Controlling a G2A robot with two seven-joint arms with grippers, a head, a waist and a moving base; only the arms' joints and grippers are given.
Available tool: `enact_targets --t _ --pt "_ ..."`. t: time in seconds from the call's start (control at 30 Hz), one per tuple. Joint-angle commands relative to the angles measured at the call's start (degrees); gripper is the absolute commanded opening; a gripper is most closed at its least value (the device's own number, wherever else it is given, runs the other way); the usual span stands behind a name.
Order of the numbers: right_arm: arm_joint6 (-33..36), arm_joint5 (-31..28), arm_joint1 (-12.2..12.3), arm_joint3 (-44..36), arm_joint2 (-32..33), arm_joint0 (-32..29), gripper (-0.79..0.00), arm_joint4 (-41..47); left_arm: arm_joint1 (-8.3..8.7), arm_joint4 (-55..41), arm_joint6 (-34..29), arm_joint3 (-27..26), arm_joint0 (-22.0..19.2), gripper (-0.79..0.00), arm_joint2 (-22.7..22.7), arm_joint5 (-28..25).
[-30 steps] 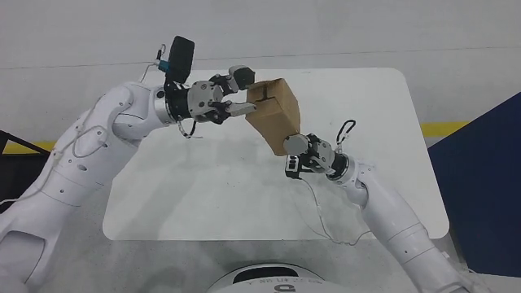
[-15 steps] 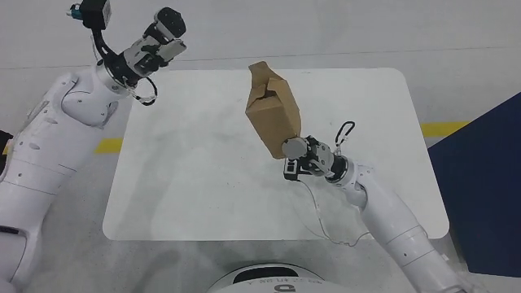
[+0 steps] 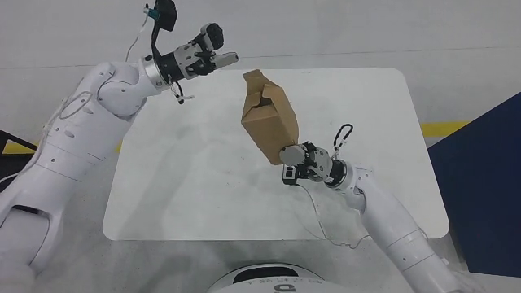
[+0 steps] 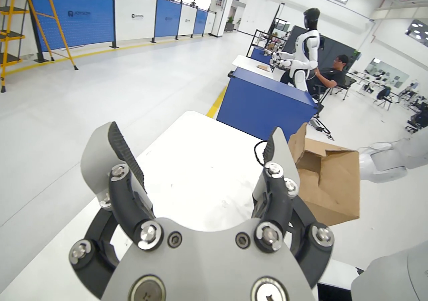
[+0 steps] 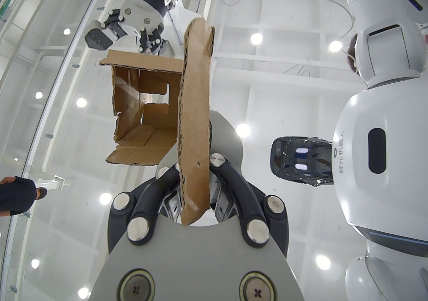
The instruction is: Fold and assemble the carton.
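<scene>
- Right pincer [image 3: 289, 156] clamps a flap of the carton [image 3: 264, 118], holding it tilted above the surface [image 3: 179, 187] middle.
- Left pincer [image 3: 224, 49] open, empty, near the far edge, apart from carton.

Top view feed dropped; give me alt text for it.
The right gripper holds a brown carton by a lower flap, tilted above the white table. The left gripper is open, apart from it, near the table's far left corner.
</scene>
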Motion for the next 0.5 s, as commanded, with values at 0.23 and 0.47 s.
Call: enact_targets --t 0.23,0.47 --pt "0.71 -0.16 -0.15 0.77 0.32 0.01 -0.785 0.10 -2.06 -0.14 -4.62 1.46 -2.13 0.000 1.51 -9.57" --pt "1.18 -0.12 -0.16 0.48 0.64 -0.30 -0.785 -0.02 -2.86 -1.11 -1.48 4.65 -2.90 0.000 -1.39 -6.12"
